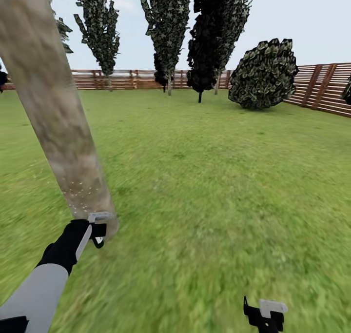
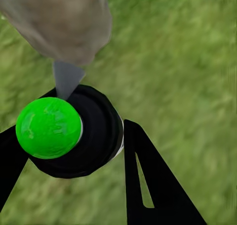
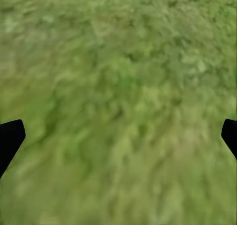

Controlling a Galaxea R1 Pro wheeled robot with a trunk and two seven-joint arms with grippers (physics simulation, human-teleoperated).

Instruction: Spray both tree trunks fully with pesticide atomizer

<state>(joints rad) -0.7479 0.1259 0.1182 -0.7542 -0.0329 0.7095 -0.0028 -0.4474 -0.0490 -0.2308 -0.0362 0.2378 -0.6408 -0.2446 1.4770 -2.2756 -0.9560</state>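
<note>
Grey-tan, brown-mottled bark is seen on 1 thick tree trunk (image 1: 53,108) at near left of the head view, leaning across the pic from top left down to the grass (image 1: 219,186). A patch of tiny white specks, the pesticide (image 1: 78,189), is spread on the trunk's lower part, just above the left gripper (image 1: 97,230). That gripper is held right at the trunk's base, at the end of a black-and-grey arm (image 1: 44,274) reaching in from bottom left.

In the left wrist view the atomizer (image 2: 74,131) is pinched betw. the 2 black fingers (image 2: 153,185) of the left gripper (image 2: 74,156): a round black body w/ a bright green cap (image 2: 48,127) and a grey nozzle (image 2: 65,77) pointed at the trunk's foot (image 2: 64,22). Nozzle tip and bark are v. close; whether they touch can't be told.

The right gripper (image 1: 265,316) is seen at near right, low over the lawn, well apart from the trunk. In the right wrist view its 2 black fingertips (image 3: 10,138) are spread wide at opposite edges, w/ nothing betw. them but blurry green grass (image 3: 118,106).

Far across the lawn, several tall narrow dark trees (image 1: 168,26) are lined up before a brown slatted fence (image 1: 321,87), which is run along the far side and the right. 1 rounded dark shrub (image 1: 263,74) is set at far right, near the fence. Pale sky is seen above.
</note>
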